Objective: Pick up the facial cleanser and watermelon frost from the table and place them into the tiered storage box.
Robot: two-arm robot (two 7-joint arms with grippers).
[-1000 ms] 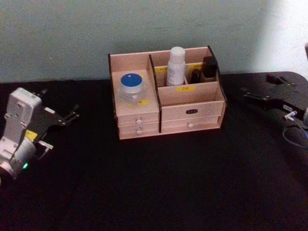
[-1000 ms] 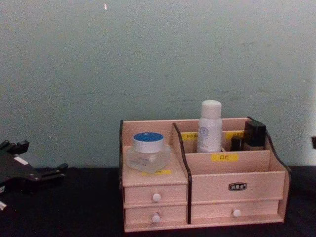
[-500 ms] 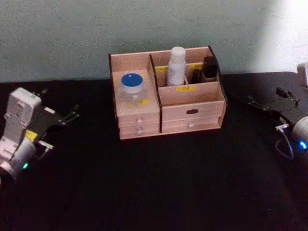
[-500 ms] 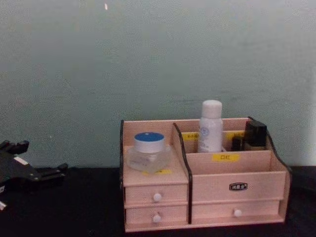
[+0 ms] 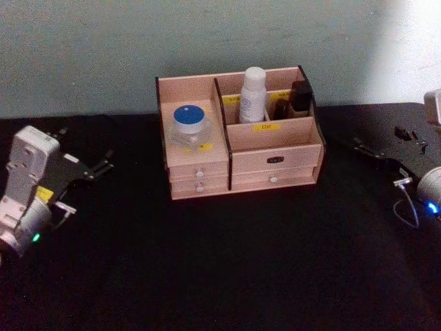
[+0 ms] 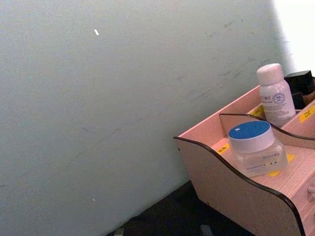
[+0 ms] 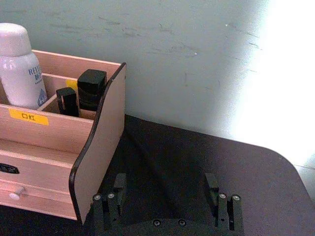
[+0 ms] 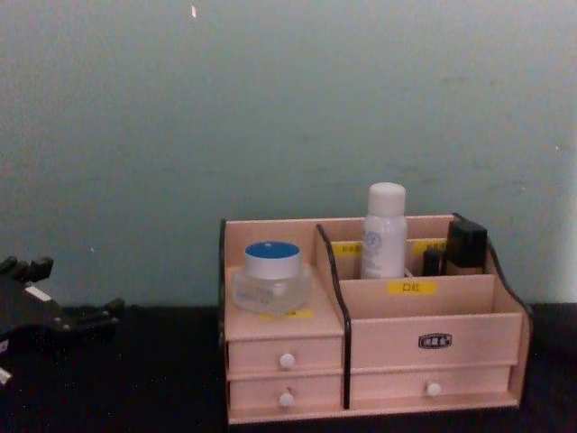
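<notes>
One organizer, four items in it, two grippers.

On the black desk [image 5: 227, 276] stood one tiered storage box [image 5: 275, 146], near the back edge. It held one blue-lidded clear jar [image 5: 189, 125] in its left compartment, one white bottle [image 5: 252, 95] in a rear compartment, and two small black containers [image 5: 299, 96] at the back right. Three white drawer knobs [image 8: 287, 361] showed on its front. One left gripper [image 5: 96, 167] sat by the desk's left edge, one right gripper [image 5: 368, 147] by the right edge.

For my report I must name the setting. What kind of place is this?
Probably an indoor robot test bench, not a home: a bare black table against a plain pale green wall, one tiered storage box of cosmetics on it, left gripper and right gripper beside it.
</notes>
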